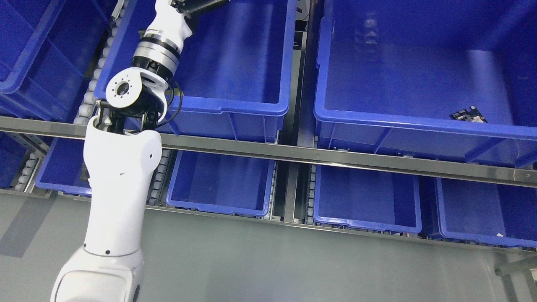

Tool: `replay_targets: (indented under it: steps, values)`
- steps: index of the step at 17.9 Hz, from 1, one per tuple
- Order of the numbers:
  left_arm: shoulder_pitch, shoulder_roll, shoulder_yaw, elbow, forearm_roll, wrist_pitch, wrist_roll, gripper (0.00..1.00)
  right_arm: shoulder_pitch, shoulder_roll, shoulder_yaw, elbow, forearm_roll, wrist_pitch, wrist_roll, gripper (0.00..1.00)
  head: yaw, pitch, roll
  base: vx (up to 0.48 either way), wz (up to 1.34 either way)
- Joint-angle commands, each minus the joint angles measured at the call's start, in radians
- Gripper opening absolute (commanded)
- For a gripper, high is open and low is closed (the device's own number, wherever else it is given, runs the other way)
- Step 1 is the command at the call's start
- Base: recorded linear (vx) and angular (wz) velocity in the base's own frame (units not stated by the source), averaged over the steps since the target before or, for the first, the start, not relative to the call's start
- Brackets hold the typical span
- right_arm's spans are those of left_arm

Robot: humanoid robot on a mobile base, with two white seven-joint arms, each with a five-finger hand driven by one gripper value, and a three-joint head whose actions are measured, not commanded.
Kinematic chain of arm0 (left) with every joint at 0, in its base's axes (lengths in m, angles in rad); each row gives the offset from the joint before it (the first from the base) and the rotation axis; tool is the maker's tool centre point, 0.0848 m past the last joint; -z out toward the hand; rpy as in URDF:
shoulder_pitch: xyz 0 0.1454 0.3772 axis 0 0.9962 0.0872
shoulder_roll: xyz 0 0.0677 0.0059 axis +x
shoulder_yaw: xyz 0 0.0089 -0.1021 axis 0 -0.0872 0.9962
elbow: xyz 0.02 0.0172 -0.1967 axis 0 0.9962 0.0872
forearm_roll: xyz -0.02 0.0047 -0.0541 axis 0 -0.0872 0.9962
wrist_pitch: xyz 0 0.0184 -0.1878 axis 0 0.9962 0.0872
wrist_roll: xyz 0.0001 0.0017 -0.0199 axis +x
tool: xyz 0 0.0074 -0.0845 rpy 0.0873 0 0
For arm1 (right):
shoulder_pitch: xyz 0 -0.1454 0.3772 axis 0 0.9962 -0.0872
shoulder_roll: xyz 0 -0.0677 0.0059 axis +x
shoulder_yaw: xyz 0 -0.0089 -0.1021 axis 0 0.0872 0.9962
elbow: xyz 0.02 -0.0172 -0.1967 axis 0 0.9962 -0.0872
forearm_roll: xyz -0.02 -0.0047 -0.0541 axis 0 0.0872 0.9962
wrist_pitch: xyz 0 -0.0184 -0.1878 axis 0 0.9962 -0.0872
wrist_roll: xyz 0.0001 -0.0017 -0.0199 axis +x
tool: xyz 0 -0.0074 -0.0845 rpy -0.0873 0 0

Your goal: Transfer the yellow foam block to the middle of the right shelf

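a: upper row first. what's in the big blue bins?

b: the upper middle bin (235, 54) shows a bare blue floor where visible. the upper right bin (419, 67) holds one small dark flat item (469, 114), looks like a circuit board, near its front wall at right. too small to say more.

a: lower row?

b: three smaller blue bins in clear view under the metal rail (335, 157): lower middle (220, 180), lower centre-right (365, 195), lower right (486, 209). their visible floors are bare, apart from a tiny white speck near the lower right bin's front edge. more blue bins at upper left and lower left (37, 50), cut by the frame or the arm.

a: the arm?

b: left arm (119, 184) rises from the bottom left, wrist reaching over the upper middle bin's left side. the left hand (197, 6) is cut off at the top edge; only a dark part shows. cannot tell how its fingers stand or whether it holds anything.

a: yellow foam block?

b: not visible anywhere in frame. the rail hides the back of the lower bins.
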Motion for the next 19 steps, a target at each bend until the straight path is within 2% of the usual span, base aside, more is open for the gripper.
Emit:
replay_targets:
  steps: [1, 4, 7, 19]
  values:
    - [0.127, 0.038, 0.077, -0.139, 0.001, -0.019, -0.068, 1.00, -0.002, -0.017, 0.000, -0.017, 0.000, -0.001, 0.000, 1.00, 0.0000, 0.000, 0.000, 0.000, 0.00]
    - [0.150, 0.040, 0.114, -0.138, 0.001, -0.005, -0.067, 1.00, -0.003, -0.017, 0.000, -0.017, 0.000, -0.001, 0.000, 1.00, 0.0000, 0.000, 0.000, 0.000, 0.00]
    - [0.163, 0.026, 0.137, -0.136, 0.000, 0.072, -0.065, 1.00, -0.002, -0.017, 0.000, -0.017, 0.000, -0.001, 0.000, 1.00, 0.0000, 0.000, 0.000, 0.000, 0.00]
    - [0.146, 0.004, 0.125, -0.126, 0.000, 0.080, -0.067, 1.00, -0.002, -0.017, 0.000, -0.017, 0.000, -0.001, 0.000, 1.00, 0.0000, 0.000, 0.000, 0.000, 0.00]
